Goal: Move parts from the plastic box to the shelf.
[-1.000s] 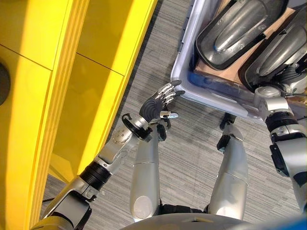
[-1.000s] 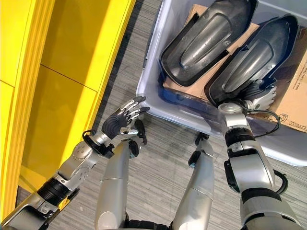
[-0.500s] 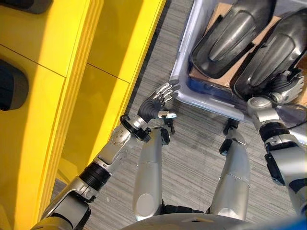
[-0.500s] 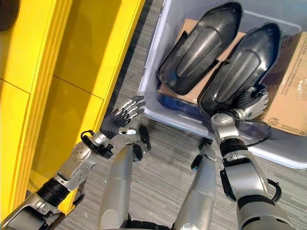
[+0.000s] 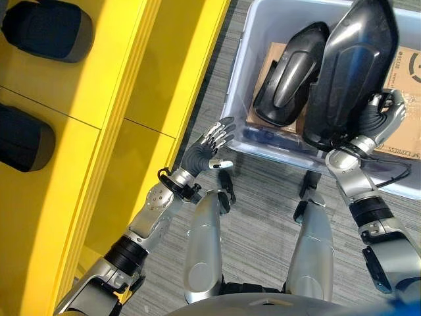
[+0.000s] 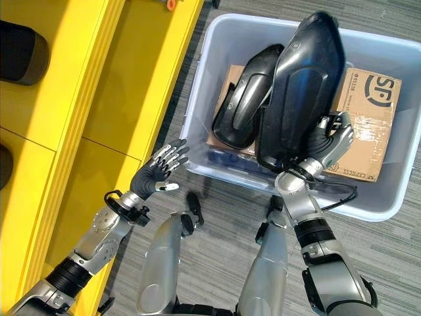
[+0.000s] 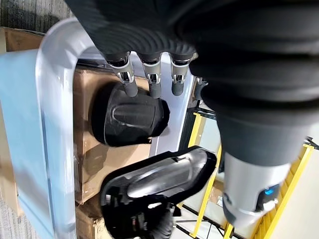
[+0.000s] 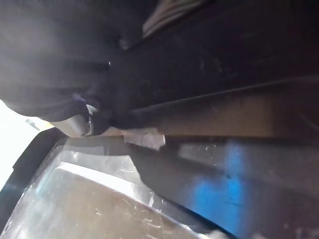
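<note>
Two dark parts on the yellow shelf (image 5: pixel 125 79) already: one black part (image 5: pixel 47 29) on the upper level, another (image 5: pixel 23 138) beside it on the same level, both at the robot's far left.

Plastic box (image 6: pixel 197 105), pale translucent, sits on the grey carpet (image 6: pixel 217 210) just right of the shelf, its near rim in front of the robot. Inside: a flat cardboard carton (image 6: pixel 365 118) covering the right side of the box floor, more cardboard under the parts on the left.

Big black shell part (image 6: pixel 299 85), glossy, long and tapered, is raised on end above the box, narrow end toward the far wall, wide end down at the right hand. It overlaps the second part and the carton in the head views.

Second black part (image 6: pixel 243 108), same shape, lies inside the box to the left of the lifted one, resting on cardboard, hollow side down.

Right hand (image 6: pixel 329 141) is clenched round the lower right edge of the big shell part; fingers curl over its rim.

Left hand (image 6: pixel 154 172) is released, fingers straight and spread, thumb out, holding nothing. It hovers between shelf front and the box's near-left corner, touching neither. Left wrist view shows its fingertips (image 7: pixel 130 89) pointing over the box rim at the part still lying inside.
</note>
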### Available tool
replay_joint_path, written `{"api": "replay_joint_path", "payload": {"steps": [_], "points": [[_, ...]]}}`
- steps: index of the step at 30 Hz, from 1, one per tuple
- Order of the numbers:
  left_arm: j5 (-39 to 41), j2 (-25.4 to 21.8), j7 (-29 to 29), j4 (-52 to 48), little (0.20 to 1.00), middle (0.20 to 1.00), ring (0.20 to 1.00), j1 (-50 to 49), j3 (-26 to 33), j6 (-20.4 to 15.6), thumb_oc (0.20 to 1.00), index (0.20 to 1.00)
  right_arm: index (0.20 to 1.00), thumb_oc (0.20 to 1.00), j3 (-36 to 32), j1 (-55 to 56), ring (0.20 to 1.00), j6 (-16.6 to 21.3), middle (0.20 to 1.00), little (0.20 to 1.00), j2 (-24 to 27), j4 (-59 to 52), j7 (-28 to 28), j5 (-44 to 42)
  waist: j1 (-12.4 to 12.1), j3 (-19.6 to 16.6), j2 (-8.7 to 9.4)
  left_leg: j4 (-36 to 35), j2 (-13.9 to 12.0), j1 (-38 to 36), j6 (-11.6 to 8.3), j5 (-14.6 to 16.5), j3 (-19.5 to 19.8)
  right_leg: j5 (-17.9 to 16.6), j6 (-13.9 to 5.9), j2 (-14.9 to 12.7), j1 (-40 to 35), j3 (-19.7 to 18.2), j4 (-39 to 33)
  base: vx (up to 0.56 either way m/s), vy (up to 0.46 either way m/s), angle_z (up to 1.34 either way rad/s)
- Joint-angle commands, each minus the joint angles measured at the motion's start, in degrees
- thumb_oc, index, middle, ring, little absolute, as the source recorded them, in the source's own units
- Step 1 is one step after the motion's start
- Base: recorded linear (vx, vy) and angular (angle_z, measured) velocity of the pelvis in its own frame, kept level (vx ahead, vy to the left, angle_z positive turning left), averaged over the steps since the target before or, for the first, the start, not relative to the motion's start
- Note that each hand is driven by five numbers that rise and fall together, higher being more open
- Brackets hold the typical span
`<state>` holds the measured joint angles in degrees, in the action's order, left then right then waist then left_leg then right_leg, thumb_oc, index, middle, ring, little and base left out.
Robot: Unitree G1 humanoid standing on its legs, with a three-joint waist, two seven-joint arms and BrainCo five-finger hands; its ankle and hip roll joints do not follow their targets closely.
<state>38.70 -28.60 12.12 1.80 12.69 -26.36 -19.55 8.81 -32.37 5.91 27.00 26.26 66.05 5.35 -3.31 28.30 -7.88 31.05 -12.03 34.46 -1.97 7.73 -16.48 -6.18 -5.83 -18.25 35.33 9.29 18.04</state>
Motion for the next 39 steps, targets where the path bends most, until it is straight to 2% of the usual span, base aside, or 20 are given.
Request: {"api": "replay_joint_path", "payload": {"steps": [1, 3, 4, 6, 11, 14, 15, 18, 21, 22, 24, 31, 35, 39], "points": [[-1.59, -1.07, 0.77, -5.63, 1.0, 1.0, 1.0, -0.52, 1.39, -3.96, 1.0, 1.0, 0.2, 0.2, -2.93, -4.24, 0.2, 1.42, 0.2, 0.2, 2.09, -4.97, 0.88, 4.67, -1.46, 1.5, 0.11, -11.05, 2.68, -7.46, 0.04, -2.82, -1.62, 10.06, -1.78, 0.54, -4.69, 2.91, 9.21, 0.0, -0.065, -0.04], [-1.61, -1.09, 0.78, -5.75, 1.0, 1.0, 1.0, -0.7, 1.44, -3.88, 1.0, 1.0, 0.2, 0.2, -2.88, -4.24, 0.2, 1.55, 0.2, 0.2, 2.04, -4.99, 0.54, 4.01, -1.51, 1.5, 0.24, -11.5, 2.65, -8.34, -0.08, -3.02, -1.59, 10.08, -1.83, 0.5, -5.67, 3.21, 8.75, -0.03, -0.057, 0.03], [-1.54, -1.25, 0.95, -5.84, 1.0, 1.0, 1.0, -0.78, 1.88, -4.17, 1.0, 1.0, 0.2, 0.2, -3.02, -4.54, 0.2, 2.13, 0.2, 0.2, 2.11, -5.12, -0.61, 3.03, -1.62, 1.5, 0.52, -12.46, 2.2, -8.88, 0.23, -4.63, -2.23, 8.95, -1.22, 0.51, -6.45, 4.23, 7.52, -0.06, -0.056, 0.1], [-1.35, -1.35, 0.97, -6.12, 1.0, 1.0, 1.0, -1.0, 2.22, -4.07, 1.0, 1.0, 0.2, 0.2, -3.04, -4.37, 0.2, 2.62, 0.2, 0.2, 2.0, -5.55, -2.05, 1.68, -1.72, 1.5, 0.71, -13.3, 2.03, -10.13, 0.04, -5.07, -2.24, 8.92, -1.31, 0.41, -7.74, 4.72, 6.92, -0.03, -0.041, 0.09], [-1.5, -1.53, 0.67, -6.71, 1.0, 1.0, 1.0, -2.66, 3.37, -3.82, 1.0, 1.0, 0.2, 0.2, -2.27, -3.36, 0.2, 3.63, 0.2, 0.2, 0.17, -7.24, -10.29, -6.75, -1.97, 1.5, 1.16, -16.64, 1.91, -16.03, -0.57, -6.41, -2.28, 9.08, -1.3, 0.05, -13.39, 6.19, 4.85, 0.0, -0.006, 0.02], [-1.24, -1.37, 0.49, -7.24, 1.0, 1.0, 1.0, -3.71, 4.81, -2.53, 1.0, 1.0, 0.2, 0.2, -1.2, -2.9, 0.2, 3.0, 0.2, 0.2, -2.09, -7.99, -19.51, -18.07, -2.5, 1.5, 1.58, -18.56, 1.8, -19.52, -0.95, -7.36, -1.99, 9.27, -1.14, -0.35, -16.82, 7.2, 4.04, 0.03, 0.028, 0.02], [-1.15, -1.4, 0.45, -7.39, 1.0, 1.0, 1.0, -3.97, 5.05, -2.36, 1.0, 1.0, 0.2, 0.2, -1.09, -2.79, 0.2, 2.8, 0.2, 0.2, -2.41, -8.07, -20.89, -18.99, -2.53, 1.5, 1.64, -18.88, 1.79, -20.04, -1.02, -7.52, -1.92, 9.29, -1.14, -0.4, -17.36, 7.37, 3.89, 0.03, 0.031, 0.04], [-0.67, -1.3, 0.31, -7.84, 1.0, 1.0, 1.0, -4.92, 6.21, -1.59, 1.0, 1.0, 0.2, 0.2, -0.19, -2.14, 0.2, -0.53, 0.2, 0.2, -3.86, -9.26, -28.85, -25.58, -3.01, 1.5, 1.95, -20.11, 1.59, -22.26, -1.27, -8.16, -1.82, 9.33, -1.04, -0.52, -19.68, 8.39, 3.19, 0.01, 0.027, 0.09], [-0.56, -1.18, 0.8, -8.6, 1.0, 1.0, 1.0, -6.51, 7.96, -0.09, 1.0, 1.0, 0.2, 0.2, 1.59, -1.87, 0.2, -4.66, 0.2, 0.2, -4.98, -9.59, -36.43, -27.72, -4.11, 1.5, 2.38, -20.97, 1.37, -24.54, -1.47, -8.68, -1.03, 9.61, -0.93, -0.67, -22.64, 9.69, 2.74, 0.03, 0.044, 0.11], [-0.09, -1.44, 1.12, -8.8, 1.0, 1.0, 1.0, -7.39, 8.94, 0.62, 1.0, 1.0, 0.2, 0.2, 2.89, -2.08, 0.2, -8.13, 0.2, 0.2, -4.99, -10.4, -40.5, -29.17, -4.97, 1.12, 2.69, -21.24, 1.32, -25.19, -1.56, -8.96, -0.34, 9.73, -0.96, -0.74, -23.73, 10.38, 2.7, 0.03, 0.049, 0.18], [0.18, -1.55, 1.44, -9.04, 1.0, 1.0, 1.0, -8.16, 9.63, 1.22, 1.0, 1.0, 0.2, 0.2, 3.94, -1.96, 0.2, -10.51, 0.2, 0.2, -5.07, -10.92, -44.05, -30.68, -5.63, 0.68, 2.98, -21.45, 1.3, -25.62, -1.62, -9.14, 0.2, 9.77, -1.02, -0.78, -24.79, 11.06, 2.33, 0.02, 0.056, 0.22], [-0.38, -1.59, 2.31, -9.09, 1.0, 1.0, 1.0, -10.95, 11.29, 2.99, 1.0, 1.0, 0.2, 0.2, 6.4, -0.51, 0.2, -15.26, 0.2, 0.2, -5.34, -14.62, -50.74, -36.87, -8.25, -0.78, 4.26, -20.46, 1.47, -26.41, -1.36, -9.11, 1.68, 9.87, -1.48, -1.61, -28.37, 13.68, 2.03, 0.01, 0.126, 0.26], [-1.39, -1.95, 2.05, -8.91, 1.0, 1.0, 1.0, -11.29, 11.23, 2.69, 1.0, 1.0, 0.2, 0.2, 6.8, 0.08, 0.2, -17.03, 0.2, 0.2, -6.24, -15.81, -50.94, -41.61, -9.53, -0.84, 4.76, -18.8, 2.04, -25.95, -0.84, -8.35, 2.18, 9.22, -1.64, -2.82, -29.6, 14.69, 2.05, -0.03, 0.172, 0.23], [-2.51, -2.45, 2.17, -8.5, 1.0, 1.0, 1.0, -10.9, 10.73, 1.74, 1.0, 1.0, 0.2, 0.2, 6.91, 0.44, 0.2, -17.23, 0.2, 0.2, -8.19, -15.59, -51.0, -44.52, -11.21, -0.95, 5.47, -16.73, 3.33, -24.99, 0.17, -6.97, 2.44, 6.58, -2.54, -4.24, -32.44, 16.04, -1.34, -0.08, 0.168, 0.16]]}}
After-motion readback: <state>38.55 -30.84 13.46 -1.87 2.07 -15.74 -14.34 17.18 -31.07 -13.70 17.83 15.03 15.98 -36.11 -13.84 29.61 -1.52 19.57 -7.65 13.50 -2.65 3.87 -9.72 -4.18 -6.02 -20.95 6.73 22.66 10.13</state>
